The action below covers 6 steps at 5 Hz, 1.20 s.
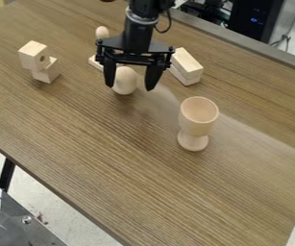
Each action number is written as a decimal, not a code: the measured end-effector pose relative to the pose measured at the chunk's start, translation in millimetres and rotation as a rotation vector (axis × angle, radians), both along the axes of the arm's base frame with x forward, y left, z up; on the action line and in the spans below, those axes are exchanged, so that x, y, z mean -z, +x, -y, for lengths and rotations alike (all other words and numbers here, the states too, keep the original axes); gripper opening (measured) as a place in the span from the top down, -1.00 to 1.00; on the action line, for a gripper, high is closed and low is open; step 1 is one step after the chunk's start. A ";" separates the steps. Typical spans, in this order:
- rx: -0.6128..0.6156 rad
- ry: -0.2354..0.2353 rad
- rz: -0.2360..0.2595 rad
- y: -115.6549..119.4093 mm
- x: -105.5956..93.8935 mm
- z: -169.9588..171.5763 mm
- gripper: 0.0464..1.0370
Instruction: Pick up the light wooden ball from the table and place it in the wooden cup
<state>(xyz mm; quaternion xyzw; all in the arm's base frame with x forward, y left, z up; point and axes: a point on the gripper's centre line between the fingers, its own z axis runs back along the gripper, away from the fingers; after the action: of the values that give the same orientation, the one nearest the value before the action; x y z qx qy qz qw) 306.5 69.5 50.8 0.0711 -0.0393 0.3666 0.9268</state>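
A gray metal thing (21, 226) sat low in the lower left of the frame, closest of all, below the edge of the brown table (111, 158).

On the table, at the upper left of the frame, one wood block with a round hole (34, 54) sat on a plain wood block (47, 72), a bit crooked. Next came a small wood piece with a round top (102, 32), behind the hand. A flat bit of wood (95, 63) poked out on the left side of the black gripper (130, 87).

The gripper hung down near the top middle of the frame. Its two fingers were wide apart, and they had hold of nothing. The wooden egg (124, 80) showed between them, not in the middle but over by the finger on the left of the frame. A strip of table showed between the egg and the other finger. I could not tell if the egg touched the left one. The egg's long way ran up and down the frame, much like the fingers did, not from one to the other.

Just right of the gripper lay two long wood blocks (187, 66), one on top of the other. Farther right and lower, a wooden goblet (194, 120) stood up straight, well apart from the fingers.
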 end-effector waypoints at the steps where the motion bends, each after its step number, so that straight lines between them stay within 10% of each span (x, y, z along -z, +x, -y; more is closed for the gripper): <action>1: -0.033 -0.011 -0.012 7.4 2.8 -6.7 -0.93; 4: -0.108 -0.062 -0.085 12.0 19.8 -11.0 -0.52; 6: -0.113 -0.146 0.087 38.6 -52.4 10.9 -0.52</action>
<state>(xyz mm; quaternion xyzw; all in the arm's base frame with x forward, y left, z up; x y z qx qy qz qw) 345.1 58.6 103.2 -0.0107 -0.0488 0.4232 0.9047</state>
